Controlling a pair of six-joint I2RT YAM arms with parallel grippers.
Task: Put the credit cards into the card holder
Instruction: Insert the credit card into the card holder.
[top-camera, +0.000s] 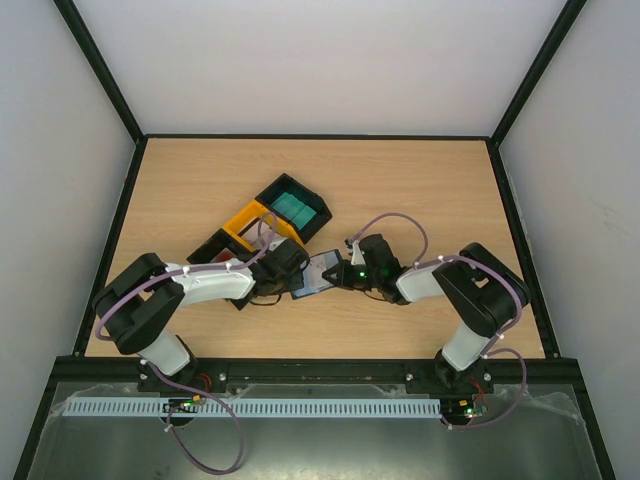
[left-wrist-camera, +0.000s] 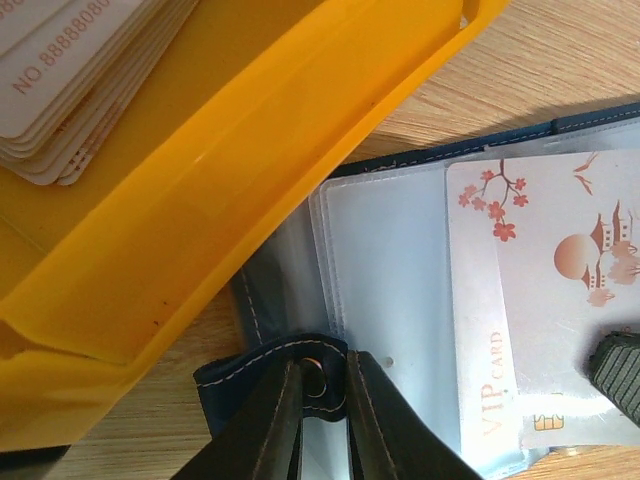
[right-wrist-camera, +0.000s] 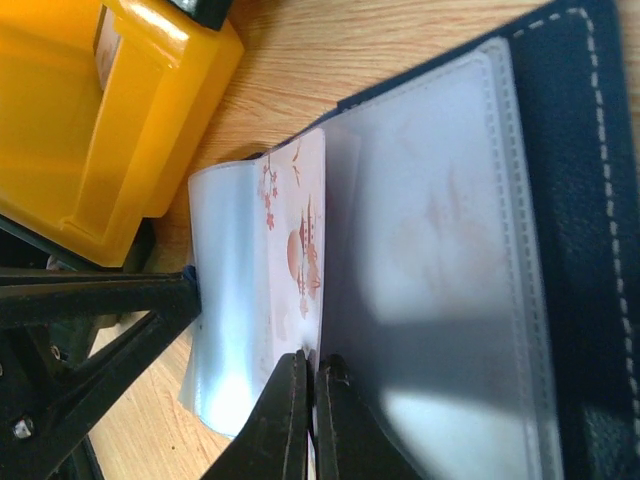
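The card holder (top-camera: 318, 272) lies open on the table, navy outside (right-wrist-camera: 585, 180) with clear sleeves inside (left-wrist-camera: 390, 270). My left gripper (left-wrist-camera: 322, 368) is partly open at its clasp tab at the holder's left edge; it also shows in the top view (top-camera: 290, 283). A white credit card (left-wrist-camera: 545, 290) with red blossoms and "VIP CARD" lies among the sleeves. My right gripper (right-wrist-camera: 312, 362) is shut on that card's (right-wrist-camera: 298, 235) near edge, and shows in the top view (top-camera: 340, 275). A stack of several whitish cards (left-wrist-camera: 70, 70) sits in the yellow tray (left-wrist-camera: 250, 170).
The yellow tray (top-camera: 250, 226) stands just off the holder's far-left side. A black tray (top-camera: 293, 208) with teal contents stands behind it. The right fingertip (left-wrist-camera: 620, 370) shows at the left wrist view's edge. The left gripper (right-wrist-camera: 90, 330) shows in the right wrist view.
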